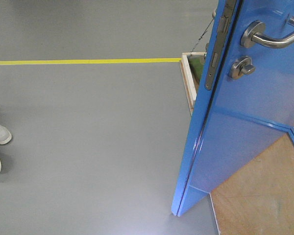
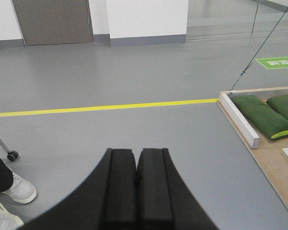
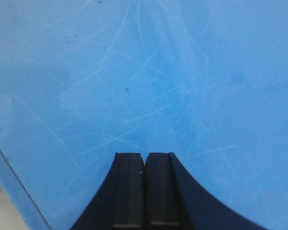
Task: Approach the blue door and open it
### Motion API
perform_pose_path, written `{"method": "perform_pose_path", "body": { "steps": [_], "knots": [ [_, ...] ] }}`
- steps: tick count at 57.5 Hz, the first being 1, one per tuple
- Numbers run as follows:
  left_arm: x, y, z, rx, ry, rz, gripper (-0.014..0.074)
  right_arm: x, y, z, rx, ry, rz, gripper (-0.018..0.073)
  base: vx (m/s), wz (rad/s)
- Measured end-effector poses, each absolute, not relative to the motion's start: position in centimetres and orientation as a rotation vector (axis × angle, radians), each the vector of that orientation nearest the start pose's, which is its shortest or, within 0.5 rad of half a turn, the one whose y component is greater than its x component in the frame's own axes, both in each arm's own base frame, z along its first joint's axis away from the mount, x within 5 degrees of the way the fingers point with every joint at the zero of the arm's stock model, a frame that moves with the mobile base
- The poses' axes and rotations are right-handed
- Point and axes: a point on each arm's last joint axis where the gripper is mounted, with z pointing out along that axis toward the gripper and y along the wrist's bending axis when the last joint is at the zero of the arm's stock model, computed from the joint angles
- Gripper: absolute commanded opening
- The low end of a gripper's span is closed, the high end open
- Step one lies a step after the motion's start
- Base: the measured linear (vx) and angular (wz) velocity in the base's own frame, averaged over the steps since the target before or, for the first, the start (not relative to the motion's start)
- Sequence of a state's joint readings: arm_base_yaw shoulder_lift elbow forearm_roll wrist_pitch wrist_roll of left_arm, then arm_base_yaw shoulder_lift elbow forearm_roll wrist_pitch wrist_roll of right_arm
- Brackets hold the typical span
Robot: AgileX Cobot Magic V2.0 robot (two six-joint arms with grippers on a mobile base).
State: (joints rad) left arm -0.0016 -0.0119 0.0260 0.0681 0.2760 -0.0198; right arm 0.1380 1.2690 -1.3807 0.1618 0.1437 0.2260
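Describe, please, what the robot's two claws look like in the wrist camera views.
The left claw and right claw look identical. Both are matte black throughout, each with two blocky, flat-faced fingers whose outer sides flare outward in smooth curves toward the base. No cables, markings or labels show, and the arms behind them are out of view.

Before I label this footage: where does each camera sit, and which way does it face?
Front: on the robot's front, tilted down at floor and the blue door with its latch edge; no robot body.
Left wrist: behind the shut left gripper, looking across floor to the yellow line.
Right wrist: behind the shut right gripper, close against the door.
Shared: front and left wrist both show that line.
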Motion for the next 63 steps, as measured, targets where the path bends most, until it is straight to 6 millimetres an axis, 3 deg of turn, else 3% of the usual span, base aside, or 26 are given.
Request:
{"method": "perform_pose_path", "body": {
  "steps": [63],
  "knots": [
    [5.47, 0.16, 18.01, 0.029, 1.773, 0.048, 0.0073, 27.89, 4.09, 48.31, 0.169, 1.51, 0.438, 0.0012, 0.02, 0.01]
  ]
}}
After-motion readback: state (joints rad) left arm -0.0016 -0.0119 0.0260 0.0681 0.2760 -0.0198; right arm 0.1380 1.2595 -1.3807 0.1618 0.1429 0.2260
